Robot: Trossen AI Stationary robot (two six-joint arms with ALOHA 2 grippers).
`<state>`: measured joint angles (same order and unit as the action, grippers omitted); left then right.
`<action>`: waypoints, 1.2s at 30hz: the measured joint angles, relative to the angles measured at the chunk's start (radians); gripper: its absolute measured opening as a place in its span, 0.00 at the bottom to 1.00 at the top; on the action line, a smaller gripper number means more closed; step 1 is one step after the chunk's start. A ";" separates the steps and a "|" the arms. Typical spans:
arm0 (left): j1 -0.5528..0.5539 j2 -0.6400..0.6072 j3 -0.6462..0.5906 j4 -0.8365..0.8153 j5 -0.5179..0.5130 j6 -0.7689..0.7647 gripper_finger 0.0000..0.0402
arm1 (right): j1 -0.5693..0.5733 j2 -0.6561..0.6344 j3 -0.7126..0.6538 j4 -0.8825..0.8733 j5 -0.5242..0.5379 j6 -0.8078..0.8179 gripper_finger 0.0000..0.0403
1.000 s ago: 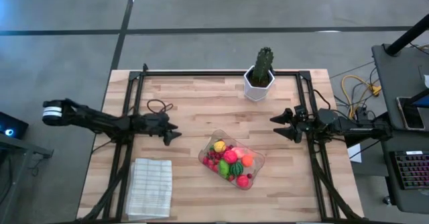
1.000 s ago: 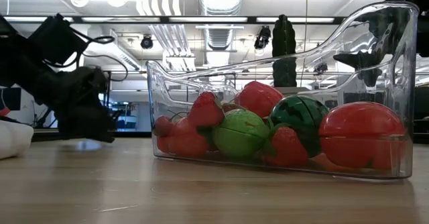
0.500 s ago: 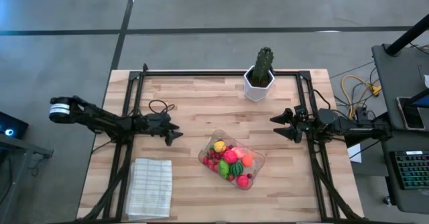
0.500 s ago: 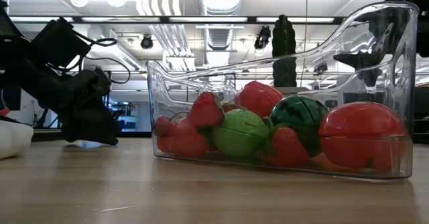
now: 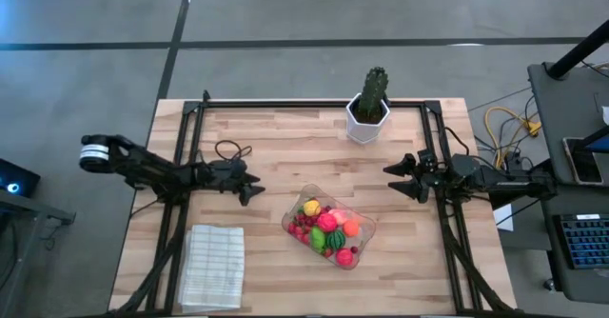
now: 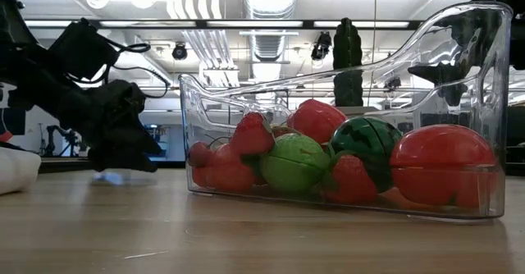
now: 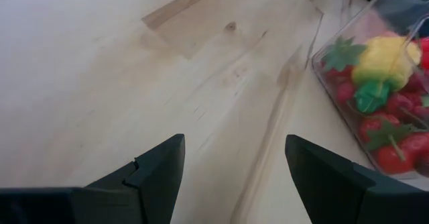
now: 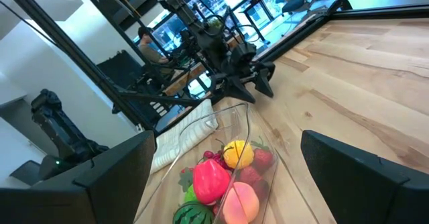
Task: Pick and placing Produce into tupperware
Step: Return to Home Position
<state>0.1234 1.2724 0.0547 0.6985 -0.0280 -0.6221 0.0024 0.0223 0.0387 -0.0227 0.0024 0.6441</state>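
The clear tupperware rests on the table's near middle with the produce piled inside: red, green, yellow and pink toy fruits, also in the left wrist view and the right wrist view. My left gripper hangs open just left of the container, low over bare wood, nothing between its fingers. My right gripper stands open at the table's right side, level and away from the container.
A dark green cactus in a white pot stands at the far edge. A white folded ribbed cloth lies at the near left. A black cable loop lies behind my left arm. Bare wood lies between the two grippers.
My left arm has reached a little toward the table's right, bringing its open gripper closer to the tupperware. The container and produce have stayed put.
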 joint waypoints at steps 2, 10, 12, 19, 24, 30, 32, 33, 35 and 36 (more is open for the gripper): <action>0.000 0.015 0.004 0.000 0.000 0.000 0.61 | 0.000 0.000 0.000 0.000 0.000 0.000 0.91; 0.000 0.067 0.007 0.018 -0.006 0.003 0.61 | 0.000 0.000 0.000 0.000 0.000 0.000 0.91; 0.000 0.073 0.007 0.017 -0.006 0.003 0.61 | 0.000 0.000 0.000 0.000 0.000 0.000 0.91; 0.000 0.073 0.009 0.028 -0.004 0.001 0.61 | 0.000 0.000 0.000 0.000 0.000 0.000 0.91; 0.000 0.071 0.013 0.074 0.001 -0.001 0.61 | 0.000 0.000 0.000 0.000 0.000 0.000 0.91; 0.000 0.071 0.014 0.081 0.000 0.000 0.61 | 0.000 0.000 0.000 0.000 0.000 0.000 0.91; 0.000 0.071 0.014 0.081 0.000 0.000 0.61 | 0.000 0.000 0.000 0.000 0.000 0.000 0.91; 0.000 0.071 0.014 0.083 0.000 0.000 0.61 | 0.000 0.000 0.000 0.000 0.000 0.000 0.91; 0.000 0.070 0.014 0.084 0.000 0.000 0.61 | 0.000 0.000 0.000 0.000 0.000 0.000 0.91; 0.000 0.070 0.014 0.085 0.000 0.000 0.61 | 0.000 0.000 0.000 0.000 0.000 0.000 0.91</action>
<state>0.1234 1.3422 0.0685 0.7834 -0.0284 -0.6224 0.0025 0.0223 0.0387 -0.0227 0.0021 0.6441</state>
